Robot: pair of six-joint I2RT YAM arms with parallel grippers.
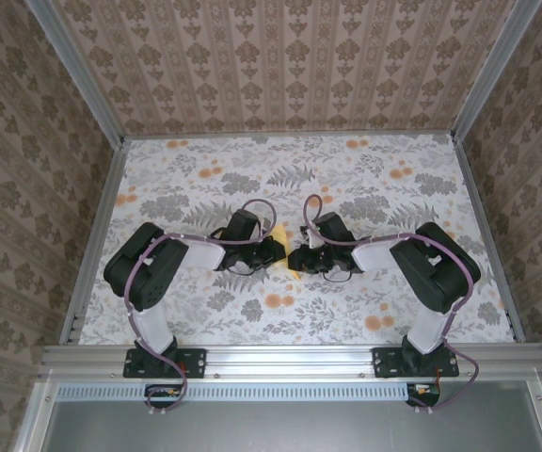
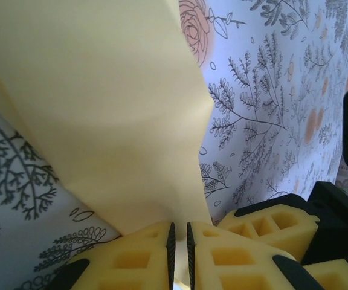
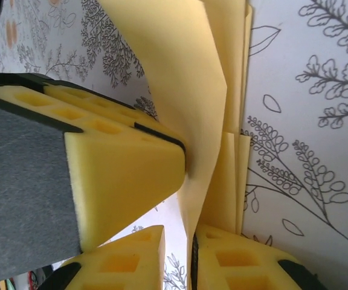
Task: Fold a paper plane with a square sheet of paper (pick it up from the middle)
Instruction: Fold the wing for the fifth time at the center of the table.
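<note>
As the left gripper [image 2: 177, 254] is holding its jaws part open around the paper sheet [image 2: 101, 109], the right gripper [image 3: 179, 261] is straddling it. Its jaws are standing slightly apart.

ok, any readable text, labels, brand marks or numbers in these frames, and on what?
None: no text, label, brand or number can be read in any view.
The paper is plain pale yellow, with no print.
The tablecloth and the walls carry only flower and leaf patterns, no lettering.
</note>
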